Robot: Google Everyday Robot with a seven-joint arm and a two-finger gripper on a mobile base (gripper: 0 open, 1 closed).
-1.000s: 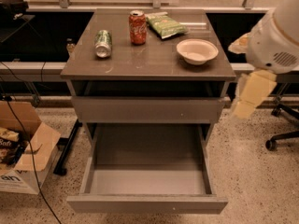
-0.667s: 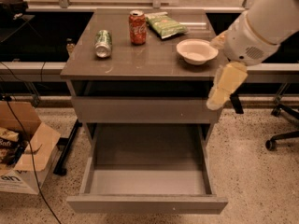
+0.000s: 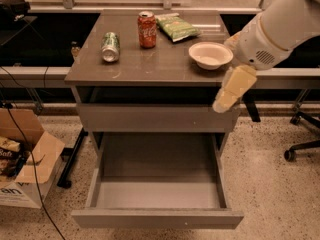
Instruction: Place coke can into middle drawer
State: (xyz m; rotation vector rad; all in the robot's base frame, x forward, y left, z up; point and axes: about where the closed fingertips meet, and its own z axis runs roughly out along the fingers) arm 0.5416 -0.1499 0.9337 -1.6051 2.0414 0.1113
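Gripper point(image 3: 227, 96): hangs off the right front corner of the table point(image 3: 150, 69), well above the level of the top, angled down and left, seen against the closed upper drawer front point(image 3: 155, 118). How wide the claw stands: fully open.

Coke can point(image 3: 146, 30): stands upright at the back of the tabletop, near the middle, just left of a green chip bag point(image 3: 176, 27), well apart from the gripper.

Green can point(image 3: 110, 46): lies on its side further left.

White bowl point(image 3: 210, 55): sits at the right, near the arm.

Middle drawer point(image 3: 157, 194): pulled out below, grey floor in full view.

Cardboard box point(image 3: 30, 169): on the floor at left.
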